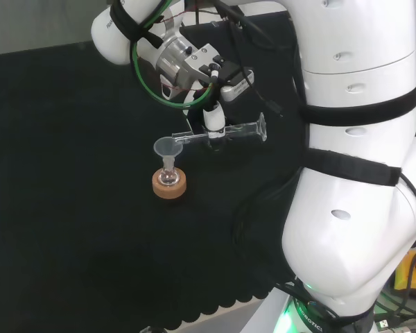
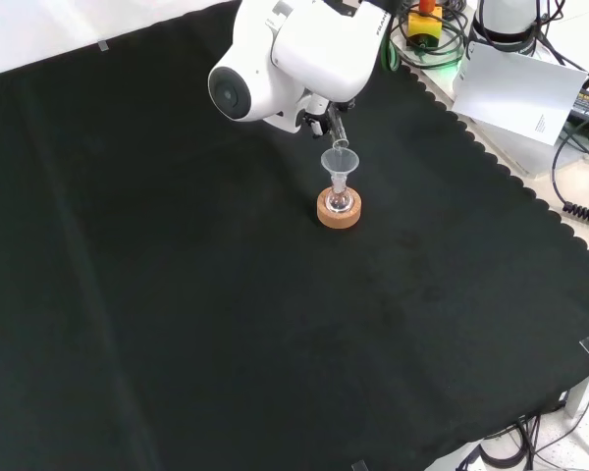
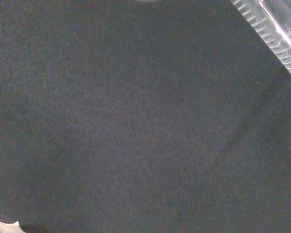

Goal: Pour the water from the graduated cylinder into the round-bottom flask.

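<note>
In the head view the hand [image 1: 213, 119] is shut on a clear graduated cylinder [image 1: 229, 133], which lies almost level above the cloth. Its mouth reaches left over a clear funnel [image 1: 168, 148]. The funnel stands in the neck of a small round-bottom flask [image 1: 169, 177], and the flask rests on a cork ring [image 1: 169, 185]. In the front view the cylinder's tip [image 2: 340, 137] hangs just over the funnel [image 2: 340, 162], with the flask [image 2: 339, 201] and cork ring [image 2: 338, 213] below. The wrist view shows the cylinder's ribbed wall [image 3: 274, 34] close by.
Black cloth [image 2: 177, 294] covers the bench all around the flask. The arm's white links [image 1: 353, 173] fill the right of the head view. Beyond the cloth's scalloped edge in the front view lie a white sheet [image 2: 520, 93] and cables [image 2: 579, 167].
</note>
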Tool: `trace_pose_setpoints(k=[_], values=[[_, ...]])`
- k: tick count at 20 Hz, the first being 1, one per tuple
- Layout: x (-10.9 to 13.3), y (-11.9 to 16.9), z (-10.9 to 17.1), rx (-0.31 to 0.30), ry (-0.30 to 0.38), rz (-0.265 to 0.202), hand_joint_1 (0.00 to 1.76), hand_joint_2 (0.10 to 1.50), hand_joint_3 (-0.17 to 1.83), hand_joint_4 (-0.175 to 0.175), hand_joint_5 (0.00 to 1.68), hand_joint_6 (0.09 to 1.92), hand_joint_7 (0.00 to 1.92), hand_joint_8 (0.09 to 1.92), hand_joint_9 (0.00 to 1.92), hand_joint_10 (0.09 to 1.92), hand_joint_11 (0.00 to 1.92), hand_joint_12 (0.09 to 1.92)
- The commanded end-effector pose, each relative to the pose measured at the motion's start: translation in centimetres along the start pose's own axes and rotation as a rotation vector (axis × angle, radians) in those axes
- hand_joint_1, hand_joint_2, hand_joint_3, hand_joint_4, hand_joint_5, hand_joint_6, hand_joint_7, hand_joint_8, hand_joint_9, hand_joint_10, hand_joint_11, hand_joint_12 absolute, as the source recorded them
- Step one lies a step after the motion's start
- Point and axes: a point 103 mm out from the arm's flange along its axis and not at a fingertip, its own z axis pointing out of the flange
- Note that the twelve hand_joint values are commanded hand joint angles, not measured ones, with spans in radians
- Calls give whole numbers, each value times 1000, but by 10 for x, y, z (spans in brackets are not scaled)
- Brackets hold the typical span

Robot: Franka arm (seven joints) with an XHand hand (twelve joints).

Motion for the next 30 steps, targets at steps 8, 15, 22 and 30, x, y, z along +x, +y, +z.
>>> trace_pose_setpoints(k=[8, 15, 22, 30], values=[[0, -2, -1, 9, -2, -3, 1101, 1182, -119, -46, 978, 1037, 1365, 199, 1502, 87, 1393, 684], [1, 0, -2, -20, 11, -11, 1101, 1183, -119, -46, 977, 1038, 1364, 198, 1502, 87, 1393, 684], [-4, -4, 1, -129, 58, -66, 1100, 1183, -120, -45, 977, 1039, 1363, 196, 1501, 87, 1393, 683], [-23, -8, 7, -261, 119, -147, 1099, 1184, -120, -43, 976, 1040, 1361, 194, 1500, 87, 1393, 682]])
